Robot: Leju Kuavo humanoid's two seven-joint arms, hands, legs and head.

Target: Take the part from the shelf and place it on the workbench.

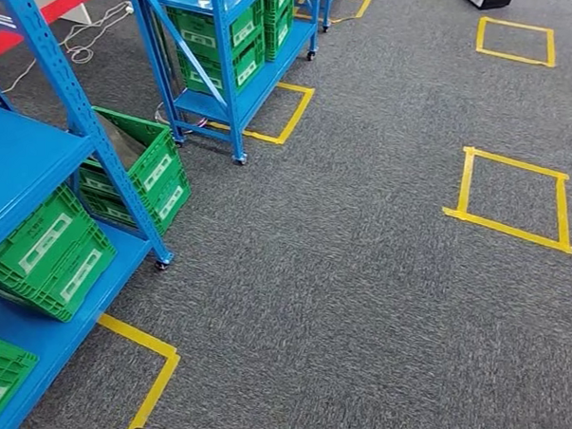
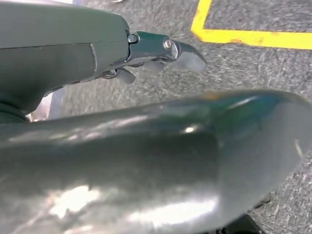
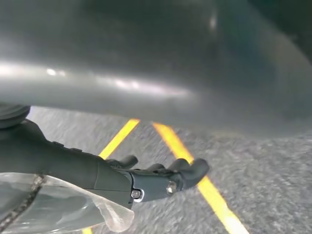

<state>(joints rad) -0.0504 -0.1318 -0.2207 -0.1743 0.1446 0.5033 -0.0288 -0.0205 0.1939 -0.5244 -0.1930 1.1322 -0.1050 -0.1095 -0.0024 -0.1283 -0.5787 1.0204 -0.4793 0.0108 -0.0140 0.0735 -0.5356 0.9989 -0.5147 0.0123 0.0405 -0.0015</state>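
Carpet ran grey beneath both hanging arms, crossed by yellow tape that lay beyond the left hand's fingertips and passed under the right hand.

The left hand hung over the floor with its dark fingers stretched out and slightly parted, nothing between them; the broad grey thumb stood apart from them, so that hand was empty and apart.

The right hand reached out flat over the tape, and against its palm side lay a clear plastic bag with what looked like a dark chain inside, probably the part. The fingers were stretched out over the floor and did not press the bag, which lay back near the wrist, though the frames did not show plainly how it was held.

Close by on the left, in the head view, stood a blue shelf rack carrying tilted green crates, tipped toward the aisle presumably for easy reach; a second rack stood beyond it. A taped yellow square marked the floor off to the right-hand side, likely a standing spot. No workbench was visible, so I judged the carrying stage unfinished.
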